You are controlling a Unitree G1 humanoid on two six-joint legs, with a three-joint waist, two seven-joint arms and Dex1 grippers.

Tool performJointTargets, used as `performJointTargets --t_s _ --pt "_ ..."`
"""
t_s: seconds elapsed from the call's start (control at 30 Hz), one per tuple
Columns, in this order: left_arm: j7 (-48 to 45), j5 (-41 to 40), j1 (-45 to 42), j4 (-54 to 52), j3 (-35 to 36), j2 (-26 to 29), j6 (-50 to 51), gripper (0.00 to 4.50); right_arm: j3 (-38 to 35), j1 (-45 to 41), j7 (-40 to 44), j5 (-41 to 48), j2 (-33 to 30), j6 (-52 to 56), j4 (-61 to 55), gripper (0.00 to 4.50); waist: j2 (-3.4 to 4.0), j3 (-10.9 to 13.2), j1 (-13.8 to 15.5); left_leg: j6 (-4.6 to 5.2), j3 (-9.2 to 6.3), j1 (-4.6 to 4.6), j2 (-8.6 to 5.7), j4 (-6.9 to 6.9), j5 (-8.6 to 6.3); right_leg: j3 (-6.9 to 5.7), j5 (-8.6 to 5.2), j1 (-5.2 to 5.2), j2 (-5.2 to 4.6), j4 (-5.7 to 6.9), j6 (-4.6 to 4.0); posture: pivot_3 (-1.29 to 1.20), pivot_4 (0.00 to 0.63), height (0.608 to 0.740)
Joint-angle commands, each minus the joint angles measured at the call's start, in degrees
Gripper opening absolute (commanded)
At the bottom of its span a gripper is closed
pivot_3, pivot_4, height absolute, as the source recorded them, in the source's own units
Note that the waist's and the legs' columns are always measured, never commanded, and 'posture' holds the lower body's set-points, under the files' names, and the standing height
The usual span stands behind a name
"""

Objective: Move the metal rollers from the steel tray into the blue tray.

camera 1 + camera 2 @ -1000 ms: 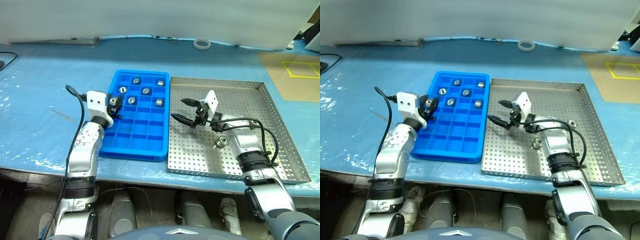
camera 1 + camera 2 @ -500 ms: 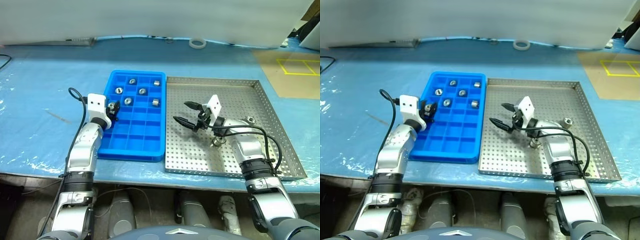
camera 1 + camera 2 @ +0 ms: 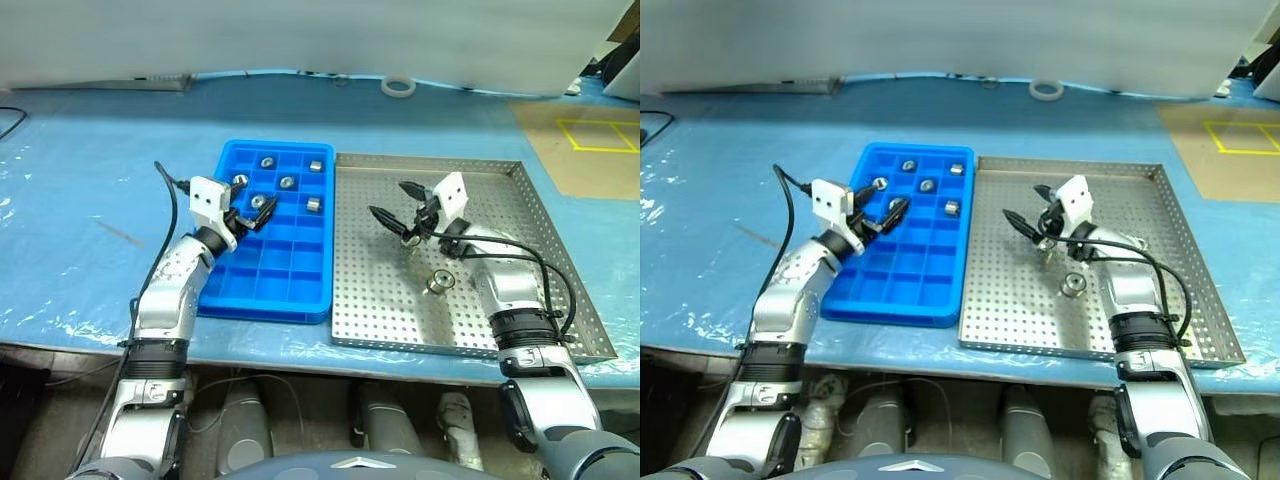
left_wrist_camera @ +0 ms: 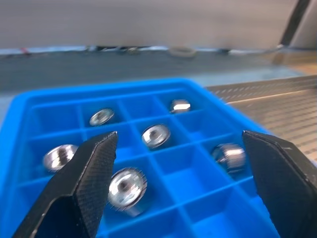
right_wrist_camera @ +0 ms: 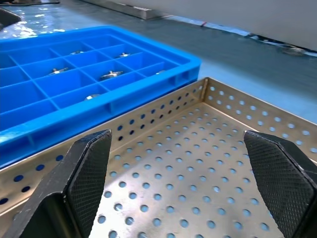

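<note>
Table (image 3: 90, 180): carrying both trays side by side.
Steel tray (image 3: 500, 190): holding several rollers, one just beside the right arm.
Blue tray (image 3: 265, 285): holding six rollers (image 4: 127, 186) in its far compartments.
Left gripper (image 3: 252, 196): jaws spreading above them, empty.
Right gripper (image 3: 397, 207): jaws spread, empty (pointing away from that loose roller).

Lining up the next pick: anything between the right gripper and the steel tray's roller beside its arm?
Nothing visible. The open right gripper hangs over the steel tray; one metal roller lies on the tray beside its arm.
</note>
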Motion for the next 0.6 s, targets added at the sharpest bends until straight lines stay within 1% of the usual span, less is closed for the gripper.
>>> performJointTargets --t_s 0.03,0.13,0.3,0.37,0.43,0.5,0.6 --pt "-5.47 -0.64 -5.53 2.85 -4.15 -0.78 -1.27 4.25 -3.74 1.95 -1.83 1.77 -2.16 1.71 -4.98 4.50 0.00 0.00 0.02 0.00 0.00 0.01 -0.03 0.01 0.00 0.01 0.00 0.02 -0.01 0.01 0.00 -0.29 0.150 0.740" --pt "-8.87 0.48 -9.83 8.93 -6.89 -2.26 -3.52 4.25 -5.92 5.99 -3.70 2.65 -3.44 4.25 -10.37 4.50 0.00 0.00 -0.47 0.03 0.06 0.09 -0.11 0.02 -0.01 0.08 0.00 0.08 -0.04 0.00 0.01 -0.36 0.150 0.740" --pt "-12.67 2.06 -18.66 22.87 -9.35 -6.67 -8.72 4.25 -10.02 17.59 -7.23 4.43 -4.25 8.81 -23.73 4.50 0.00 0.00 -2.78 0.06 0.08 0.06 -0.09 -0.03 -0.03 0.16 -0.01 0.03 0.02 -0.07 0.05 -0.55 0.150 0.740" --pt "-13.58 3.45 -21.93 28.73 -10.26 -8.34 -10.72 4.25 -12.22 22.45 -9.15 5.40 -4.02 10.32 -29.19 4.50 0.00 0.00 -4.16 0.10 0.08 0.05 -0.11 -0.02 -0.06 0.16 -0.03 0.02 0.03 -0.13 0.08 -0.60 0.150 0.740" --pt "-13.84 5.00 -24.34 33.54 -10.89 -9.51 -12.52 4.25 -13.93 26.31 -10.91 5.94 -3.93 11.91 -33.51 4.50 0.00 0.00 -5.23 0.15 0.08 0.05 -0.19 -0.01 -0.09 0.16 -0.05 0.02 0.01 -0.16 0.13 -0.65 0.150 0.740" --pt "-13.07 6.31 -26.75 38.49 -10.92 -10.69 -14.02 4.25 -15.93 30.20 -12.66 6.69 -3.63 13.34 -37.43 4.50 0.01 -0.01 -6.81 0.22 0.10 0.04 -0.26 0.04 -0.14 0.10 -0.24 0.03 0.00 -0.26 0.58 -0.69 0.150 0.740" --pt "-10.27 9.15 -30.42 46.31 -10.98 -11.99 -16.13 4.25 -18.07 34.92 -14.92 7.51 -2.94 14.97 -42.07 4.50 0.03 -0.02 -9.43 0.29 0.09 -0.07 -0.33 0.06 -0.18 0.08 -0.16 0.03 -0.01 -0.58 0.83 -0.74 0.150 0.740"
